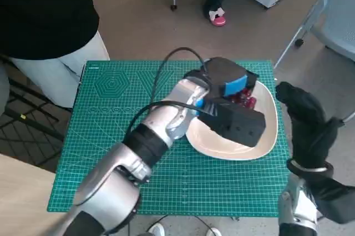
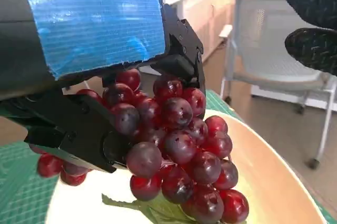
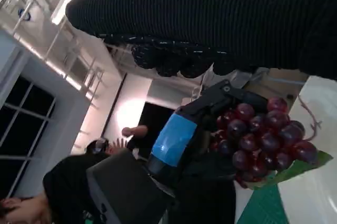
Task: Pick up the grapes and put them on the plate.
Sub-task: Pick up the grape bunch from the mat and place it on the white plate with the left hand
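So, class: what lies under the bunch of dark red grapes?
Under the bunch of dark red grapes hangs a green leaf above the cream oval plate. The left hand covers the bunch's top.

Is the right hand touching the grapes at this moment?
No. The right hand hangs beside the plate, apart from the grapes, which only the left hand grips.
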Robot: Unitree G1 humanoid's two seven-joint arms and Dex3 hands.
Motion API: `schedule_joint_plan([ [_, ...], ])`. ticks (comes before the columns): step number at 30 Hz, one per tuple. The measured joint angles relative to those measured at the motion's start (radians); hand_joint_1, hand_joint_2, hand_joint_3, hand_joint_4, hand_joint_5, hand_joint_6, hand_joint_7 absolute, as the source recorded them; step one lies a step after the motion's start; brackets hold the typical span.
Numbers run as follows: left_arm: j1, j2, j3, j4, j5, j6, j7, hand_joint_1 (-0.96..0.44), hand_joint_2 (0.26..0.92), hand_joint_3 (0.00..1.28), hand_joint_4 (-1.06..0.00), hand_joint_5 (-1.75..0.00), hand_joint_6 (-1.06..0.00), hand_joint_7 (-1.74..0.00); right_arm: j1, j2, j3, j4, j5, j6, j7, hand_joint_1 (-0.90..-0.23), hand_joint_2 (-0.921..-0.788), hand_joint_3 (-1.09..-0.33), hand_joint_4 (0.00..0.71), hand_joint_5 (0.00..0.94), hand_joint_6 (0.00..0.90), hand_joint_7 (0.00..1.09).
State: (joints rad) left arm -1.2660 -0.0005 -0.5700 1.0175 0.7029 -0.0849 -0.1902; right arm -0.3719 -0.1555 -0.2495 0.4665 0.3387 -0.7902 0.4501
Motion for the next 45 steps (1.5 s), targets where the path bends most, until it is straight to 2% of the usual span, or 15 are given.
schedule_joint_plan([
  [2,-0.006,-0.002,0.001,0.011,-0.001,-0.008,0.003,0.0,0.9,0.22,-0.46,-1.53,-0.6,-1.09,0.001,0.0,-0.001,0.0,-0.004,-0.003,-0.002,-0.632,-0.921,-0.821,0.384,0.0,0.185,0.16],
  [6,-0.014,-0.002,0.003,0.025,-0.003,-0.019,0.009,0.0,0.82,0.42,-0.39,-1.62,-0.56,-1.17,0.001,0.0,0.0,0.0,-0.012,-0.009,-0.006,-0.63,-0.921,-0.823,0.382,0.0,0.186,0.16],
  [10,-0.016,-0.003,0.003,0.033,-0.004,-0.022,0.011,0.0,0.791,0.49,-0.38,-1.64,-0.54,-1.21,0.001,0.0,0.0,0.0,-0.013,-0.01,-0.009,-0.627,-0.921,-0.825,0.381,0.0,0.187,0.16],
  [13,-0.016,-0.003,0.003,0.037,-0.004,-0.022,0.014,0.0,0.813,0.44,-0.4,-1.62,-0.54,-1.19,0.0,0.0,0.001,0.0,-0.014,-0.01,-0.009,-0.626,-0.921,-0.826,0.38,0.0,0.188,0.15],
  [17,-0.016,-0.003,0.005,0.037,-0.006,-0.022,0.017,0.0,0.886,0.29,-0.45,-1.56,-0.53,-1.15,0.0,0.0,0.004,0.0,-0.015,-0.01,-0.01,-0.626,-0.921,-0.827,0.38,0.0,0.19,0.15],
  [19,-0.016,-0.005,0.012,0.038,-0.014,-0.021,0.015,0.08,0.904,0.24,-0.49,-1.48,-0.48,-1.03,0.0,0.0,0.006,0.0,-0.015,-0.009,-0.01,-0.627,-0.921,-0.827,0.38,0.0,0.19,0.15],
  [23,-0.016,-0.01,0.039,0.042,-0.052,-0.014,-0.011,0.29,0.917,0.18,-0.55,-1.38,-0.45,-0.39,0.0,0.001,0.011,0.0,-0.015,-0.006,-0.012,-0.628,-0.921,-0.828,0.379,0.0,0.192,0.14],
  [25,-0.017,-0.013,0.052,0.048,-0.073,-0.01,-0.034,0.32,0.919,0.21,-0.52,-1.4,-0.43,-0.22,0.0,0.001,0.013,0.0,-0.015,-0.006,-0.014,-0.629,-0.921,-0.828,0.38,0.001,0.192,0.14],
  [27,-0.017,-0.016,0.061,0.058,-0.087,-0.005,-0.055,0.16,0.905,0.2,-0.44,-1.27,-0.4,-0.12,0.0,0.001,0.014,0.0,-0.015,-0.005,-0.016,-0.629,-0.921,-0.828,0.382,0.002,0.193,0.14],
  [28,-0.018,-0.017,0.063,0.064,-0.09,-0.003,-0.064,0.04,0.898,0.17,-0.41,-1.12,-0.38,-0.09,0.0,0.001,0.015,0.0,-0.015,-0.004,-0.017,-0.629,-0.921,-0.828,0.383,0.002,0.194,0.14],
  [30,-0.018,-0.019,0.064,0.073,-0.092,-0.001,-0.076,-0.21,0.894,0.09,-0.36,-0.7,-0.36,-0.05,0.0,0.001,0.015,0.0,-0.015,-0.002,-0.019,-0.628,-0.921,-0.828,0.383,0.002,0.194,0.14],
  [32,-0.018,-0.019,0.061,0.079,-0.089,-0.004,-0.079,-0.34,0.9,0.04,-0.33,-0.36,-0.34,-0.02,0.0,0.001,0.017,0.0,-0.015,0.001,-0.02,-0.627,-0.921,-0.827,0.383,0.002,0.195,0.14],
  [33,-0.018,-0.019,0.059,0.081,-0.087,-0.006,-0.079,-0.38,0.902,0.03,-0.3,-0.26,-0.34,-0.02,0.0,0.001,0.017,0.0,-0.015,0.003,-0.021,-0.626,-0.921,-0.827,0.383,0.002,0.195,0.14],
  [37,-0.017,-0.017,0.056,0.086,-0.084,-0.024,-0.063,-0.46,0.907,0.01,-0.19,-0.06,-0.33,-0.01,0.0,0.001,0.019,-0.001,-0.015,0.011,-0.021,-0.624,-0.921,-0.825,0.383,0.001,0.195,0.13],
  [45,-0.016,-0.012,0.063,0.086,-0.089,-0.048,-0.033,-0.48,0.914,0.0,-0.08,0.0,-0.31,0.0,-0.003,0.001,0.023,-0.002,-0.015,0.022,-0.021,-0.628,-0.921,-0.826,0.382,0.001,0.197,0.13],
])
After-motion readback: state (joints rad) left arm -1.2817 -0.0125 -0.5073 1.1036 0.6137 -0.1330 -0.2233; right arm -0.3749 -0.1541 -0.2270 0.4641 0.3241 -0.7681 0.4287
